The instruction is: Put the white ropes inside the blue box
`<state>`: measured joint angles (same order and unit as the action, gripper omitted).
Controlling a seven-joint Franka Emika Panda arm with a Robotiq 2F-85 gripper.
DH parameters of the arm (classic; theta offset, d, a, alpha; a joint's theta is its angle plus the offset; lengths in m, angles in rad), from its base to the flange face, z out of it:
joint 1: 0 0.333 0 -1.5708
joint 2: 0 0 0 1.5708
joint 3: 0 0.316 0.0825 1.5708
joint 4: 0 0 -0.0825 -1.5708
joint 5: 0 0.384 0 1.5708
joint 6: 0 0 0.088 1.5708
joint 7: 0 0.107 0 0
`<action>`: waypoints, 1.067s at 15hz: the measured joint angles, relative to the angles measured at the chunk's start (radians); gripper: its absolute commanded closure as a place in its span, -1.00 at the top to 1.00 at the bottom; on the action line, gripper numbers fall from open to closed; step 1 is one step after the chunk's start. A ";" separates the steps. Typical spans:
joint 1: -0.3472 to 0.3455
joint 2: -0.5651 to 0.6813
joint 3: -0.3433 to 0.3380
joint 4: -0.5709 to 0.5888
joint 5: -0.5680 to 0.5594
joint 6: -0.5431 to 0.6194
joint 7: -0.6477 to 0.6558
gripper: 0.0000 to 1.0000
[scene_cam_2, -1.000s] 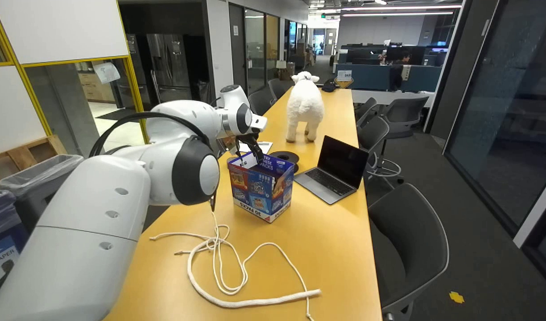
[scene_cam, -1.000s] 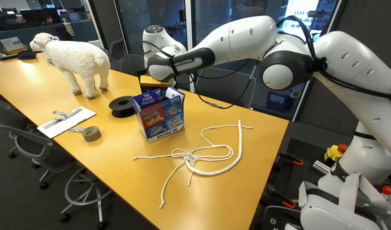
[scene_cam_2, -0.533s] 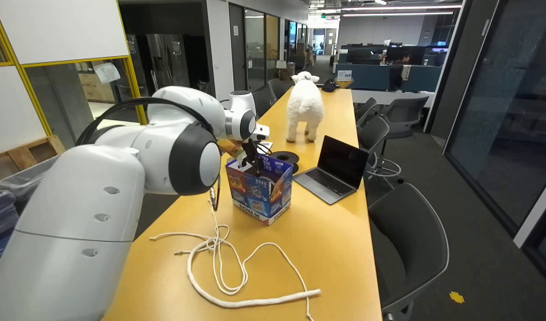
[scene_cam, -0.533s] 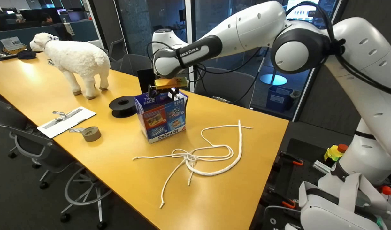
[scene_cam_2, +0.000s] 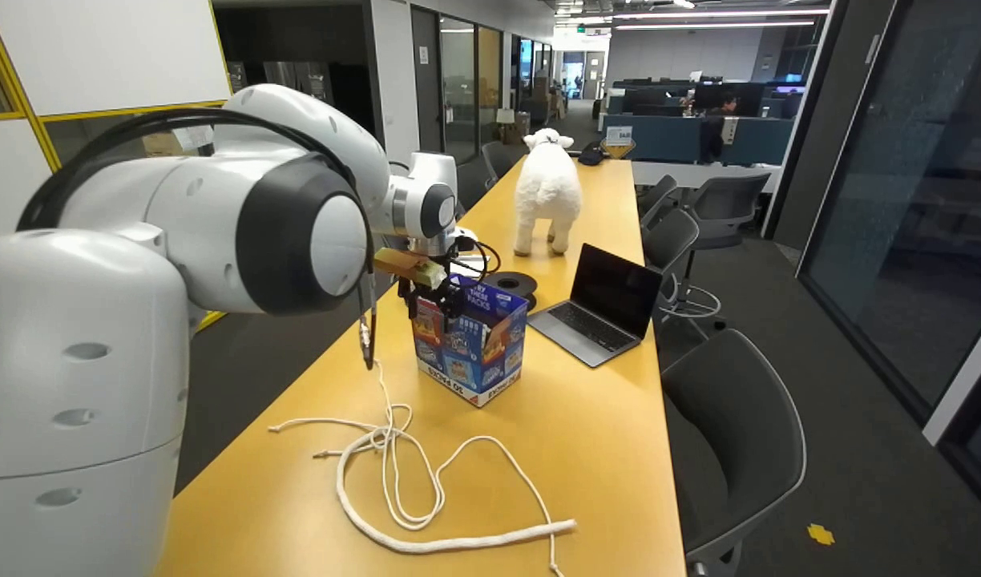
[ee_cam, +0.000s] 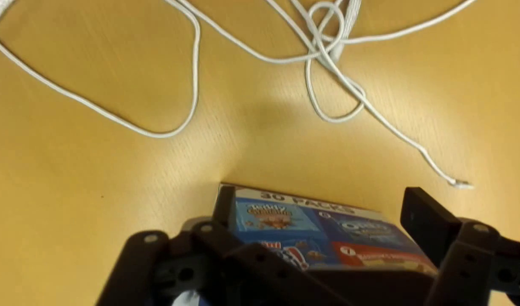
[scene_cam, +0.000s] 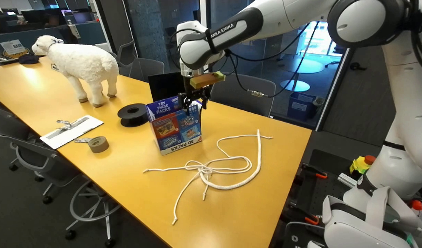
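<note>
The white ropes, a thick rope (scene_cam: 228, 188) and thin tangled cords (ee_cam: 196, 76), lie loose on the table in front of the blue box (scene_cam: 176, 132). In an exterior view the thick rope (scene_cam_2: 426, 550) curves nearest the camera. The blue box (scene_cam_2: 466, 353), printed with snack packs, stands upright with its top open; its inside is mostly hidden. My gripper (scene_cam: 195, 104) is just above the box's rope-side rim; it also shows in an exterior view (scene_cam_2: 430, 306). In the wrist view the gripper's fingers (ee_cam: 321, 203) are wide apart, with the box wall (ee_cam: 285, 216) below and nothing held.
A black spool (scene_cam: 131, 115), a tape roll (scene_cam: 98, 144) and a white clipboard (scene_cam: 71, 131) are beside and beyond the box. A laptop (scene_cam_2: 595, 320) stands open by the spool. A plush sheep (scene_cam: 80, 63) stands farther along the table (scene_cam_2: 603, 449).
My gripper has come from over the box's inside to its rope-side rim, and the arm has folded back toward its base. The box has shifted slightly toward the ropes. The ropes are unmoved.
</note>
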<state>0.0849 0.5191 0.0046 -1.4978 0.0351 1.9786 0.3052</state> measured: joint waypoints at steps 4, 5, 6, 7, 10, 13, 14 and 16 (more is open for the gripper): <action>0.002 -0.078 0.035 -0.179 0.039 -0.005 -0.063 1.00; 0.006 -0.085 0.045 -0.224 0.043 0.005 -0.064 1.00; 0.012 -0.088 0.054 -0.268 0.049 0.022 -0.064 1.00; 0.019 -0.088 0.061 -0.309 0.055 0.050 -0.063 1.00; 0.042 -0.087 0.075 -0.420 0.070 0.160 -0.061 1.00; 0.056 -0.086 0.088 -0.520 0.090 0.331 -0.061 1.00; 0.058 -0.085 0.091 -0.549 0.097 0.383 -0.061 1.00; 0.061 -0.079 0.095 -0.593 0.104 0.458 -0.061 1.00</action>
<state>0.1461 0.4401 0.1000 -2.0908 0.1392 2.4362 0.2444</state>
